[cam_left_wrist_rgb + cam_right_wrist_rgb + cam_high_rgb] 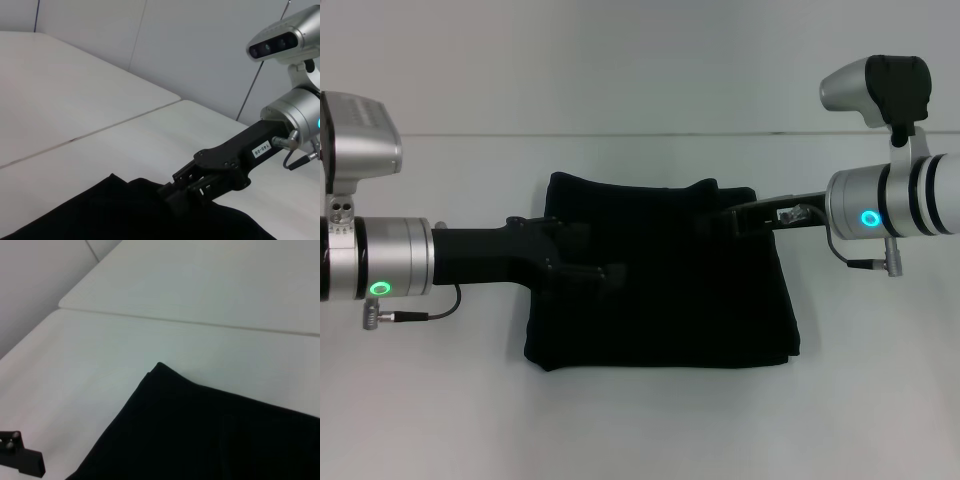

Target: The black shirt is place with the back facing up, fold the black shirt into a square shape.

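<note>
The black shirt [660,320] lies on the white table [640,430], folded into a rough rectangle with its plain side up. My left gripper [605,255] reaches in from the left, over the shirt's left part. From the right, my right gripper [725,218] comes in at the shirt's far right corner. In the left wrist view the right gripper [172,192] sits right at the edge of the shirt [100,215]. The right wrist view shows a corner of the shirt [210,435] and, beside it, a small part of the left gripper [22,460].
A seam [620,135] runs across the table behind the shirt. White tabletop surrounds the shirt on all sides. A grey wall [200,50] stands beyond the table's far edge.
</note>
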Robot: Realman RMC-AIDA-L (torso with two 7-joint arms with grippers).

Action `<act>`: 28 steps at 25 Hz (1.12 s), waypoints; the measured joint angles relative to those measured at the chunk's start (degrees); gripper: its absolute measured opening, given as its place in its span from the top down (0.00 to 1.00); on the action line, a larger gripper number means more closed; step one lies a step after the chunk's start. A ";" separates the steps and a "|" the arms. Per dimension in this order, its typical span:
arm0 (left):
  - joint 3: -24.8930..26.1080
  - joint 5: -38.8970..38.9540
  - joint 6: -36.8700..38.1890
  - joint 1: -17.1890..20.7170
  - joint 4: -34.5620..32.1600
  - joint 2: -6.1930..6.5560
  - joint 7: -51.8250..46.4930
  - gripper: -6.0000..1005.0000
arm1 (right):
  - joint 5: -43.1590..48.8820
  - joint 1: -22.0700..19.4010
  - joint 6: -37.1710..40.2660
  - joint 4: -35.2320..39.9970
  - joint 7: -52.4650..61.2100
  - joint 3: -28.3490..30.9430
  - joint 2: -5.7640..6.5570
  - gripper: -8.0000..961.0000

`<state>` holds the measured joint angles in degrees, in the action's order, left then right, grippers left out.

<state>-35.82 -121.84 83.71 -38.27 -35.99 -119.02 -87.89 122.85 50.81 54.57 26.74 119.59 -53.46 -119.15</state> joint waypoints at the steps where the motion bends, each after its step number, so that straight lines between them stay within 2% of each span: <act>1: -0.05 0.00 -0.03 0.00 0.00 0.01 0.02 0.05 | -0.38 -0.13 0.02 0.01 -0.49 0.01 0.00 0.44; 4: -0.20 -0.04 -0.18 0.08 -0.03 0.01 0.05 0.05 | -2.07 -0.43 0.85 -0.21 -2.48 0.02 0.07 0.52; 14: -0.24 -0.06 -1.08 0.55 0.40 -0.29 0.08 0.05 | -2.76 -1.07 1.27 -0.69 -3.17 0.02 0.29 0.98; 22: -0.05 -0.06 -1.10 0.79 0.48 -0.34 -0.19 0.05 | -4.20 -3.00 1.43 0.11 -6.80 2.89 -0.33 0.99; 28: 0.10 -0.01 -1.09 0.84 0.49 -0.40 -0.20 0.05 | -10.90 -7.90 1.61 2.22 -10.21 3.27 -0.13 0.99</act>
<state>-35.72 -121.85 82.62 -37.42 -35.50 -119.42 -88.09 111.95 42.91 56.18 28.95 109.38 -50.18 -119.28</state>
